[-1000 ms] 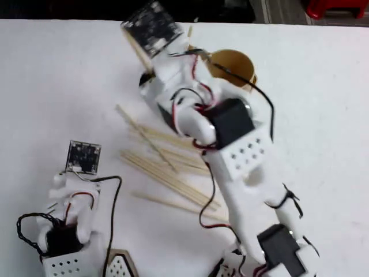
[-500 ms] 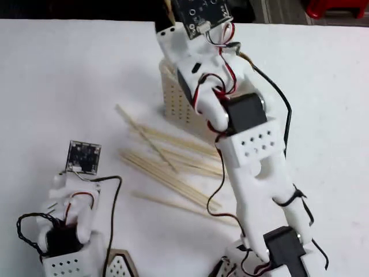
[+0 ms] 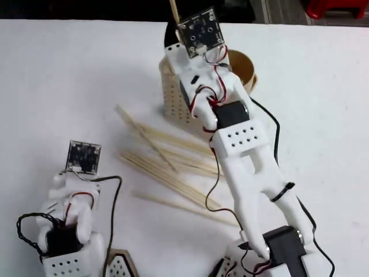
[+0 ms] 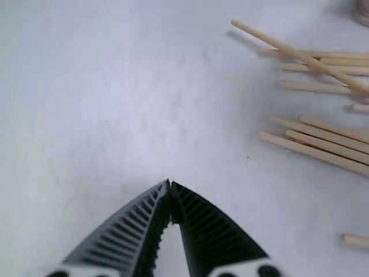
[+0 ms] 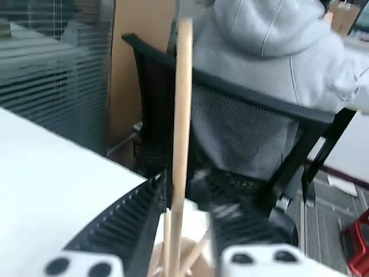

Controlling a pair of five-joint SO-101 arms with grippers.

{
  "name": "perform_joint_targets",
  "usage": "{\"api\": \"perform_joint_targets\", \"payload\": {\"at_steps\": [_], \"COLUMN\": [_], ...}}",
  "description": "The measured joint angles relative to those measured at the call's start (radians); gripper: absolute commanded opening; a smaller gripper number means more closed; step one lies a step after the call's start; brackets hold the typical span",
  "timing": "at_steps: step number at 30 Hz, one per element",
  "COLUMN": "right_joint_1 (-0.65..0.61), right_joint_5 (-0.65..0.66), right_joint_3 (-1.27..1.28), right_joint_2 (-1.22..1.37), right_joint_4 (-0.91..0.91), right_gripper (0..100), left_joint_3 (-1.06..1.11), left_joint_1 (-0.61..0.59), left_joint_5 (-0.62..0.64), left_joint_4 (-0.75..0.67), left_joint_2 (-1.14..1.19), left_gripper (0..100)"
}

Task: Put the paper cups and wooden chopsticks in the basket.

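Observation:
My right gripper [image 5: 185, 199] is shut on a wooden chopstick [image 5: 182, 109] that stands upright between its jaws, above the cream perforated basket [image 3: 172, 99] at the table's far middle. The stick's top [image 3: 173, 10] pokes up past the wrist. Tips of other sticks [image 5: 167, 245] show below the jaws. A brown paper cup [image 3: 247, 66] stands in the right side of the basket, partly behind the right arm. Several loose chopsticks [image 3: 167, 164] lie spread in the middle of the table. My left gripper [image 4: 170, 186] is shut on nothing, low over bare table left of the chopsticks [image 4: 323, 138].
The left arm [image 3: 69, 202] sits at the near left corner. The right arm [image 3: 253, 179] stretches from the near right edge across to the basket, over the right ends of the loose sticks. Beyond the table stands a black mesh chair [image 5: 242, 127] with a person seated.
The right arm swung right and turned its wrist, bringing the chopstick upright over the basket, which now shows beside it. The left arm stayed still.

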Motion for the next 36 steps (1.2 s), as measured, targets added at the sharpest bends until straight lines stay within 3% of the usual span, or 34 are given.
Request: {"api": "perform_joint_targets", "payload": {"at_steps": [5, 12, 23, 30, 36], "right_joint_1": [0.003, -0.011, -0.224, -0.321, -0.391], "right_joint_5": [0.0, 0.0, 0.0, 0.0, 0.06], "right_joint_3": [0.0, 0.0, -0.002, -0.002, -0.002], "right_joint_2": [-0.029, -0.186, -0.226, 0.014, 0.239], "right_joint_4": [0.124, 0.468, 1.011, 1.086, 1.063], "right_gripper": [15.2, 15.2, 15.6, 22.7, 24.1], "left_joint_3": [0.015, 0.017, 0.017, 0.017, 0.017], "left_joint_1": [0.0, 0.0, -0.026, -0.13, -0.138], "left_joint_5": [0.0, -0.04, -0.04, -0.04, -0.04], "left_joint_4": [0.0, 0.0, 0.0, -0.028, -0.032], "left_joint_2": [0.002, 0.002, 0.002, 0.002, 0.002], "left_gripper": [2, 2, 2, 2, 2]}}
